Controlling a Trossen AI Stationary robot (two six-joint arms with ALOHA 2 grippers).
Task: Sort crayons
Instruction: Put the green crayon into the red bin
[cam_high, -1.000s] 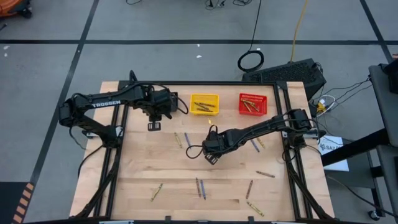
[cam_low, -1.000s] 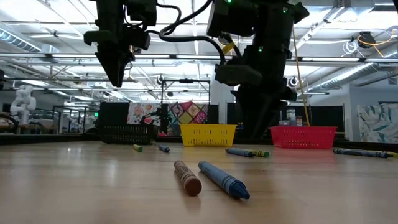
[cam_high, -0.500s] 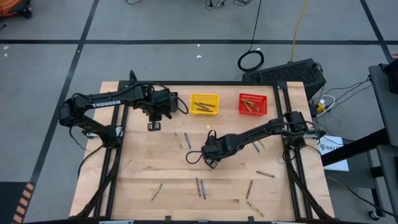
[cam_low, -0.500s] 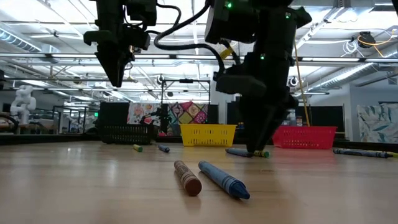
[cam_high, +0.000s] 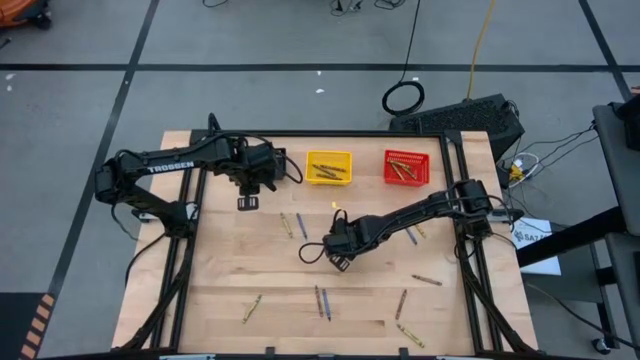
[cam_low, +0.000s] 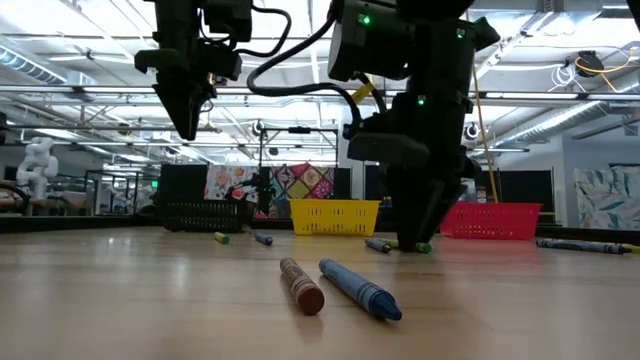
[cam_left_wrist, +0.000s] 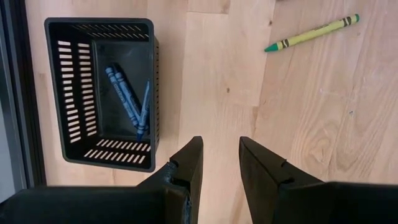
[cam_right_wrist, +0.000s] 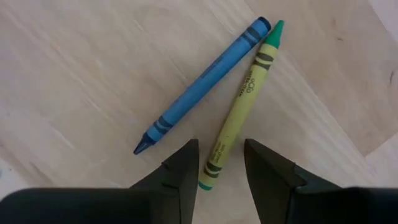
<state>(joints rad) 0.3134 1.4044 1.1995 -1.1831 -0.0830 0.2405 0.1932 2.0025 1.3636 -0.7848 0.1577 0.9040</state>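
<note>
You are looking down on a pale wood table (cam_high: 230, 260) standing on grey floor crossed by dark tape lines. A cable coil (cam_high: 403, 98) is lying behind the table, and the low view is showing a hall with ceiling lights and patterned panels.

Going left to right along the far edge: a black bin (cam_left_wrist: 102, 93) is holding blue crayons (cam_left_wrist: 127, 99), a yellow bin (cam_high: 329, 166) is holding brown ones, and a red bin (cam_high: 406, 168) is holding yellow-olive ones. Loose crayons (cam_high: 320, 300) are lying scattered over the middle and near parts of the table.

The left gripper (cam_left_wrist: 221, 165) is hovering just beside the black bin, fingers parted with bare wood between them, gripping nothing.

The right gripper (cam_right_wrist: 221, 165) is reaching down near the table's middle. Its fingers are standing apart, straddling the lower end of a yellow crayon (cam_right_wrist: 239, 106) whose tip is meeting a blue crayon (cam_right_wrist: 202, 84). You cannot tell whether the fingers are touching the yellow one.
</note>
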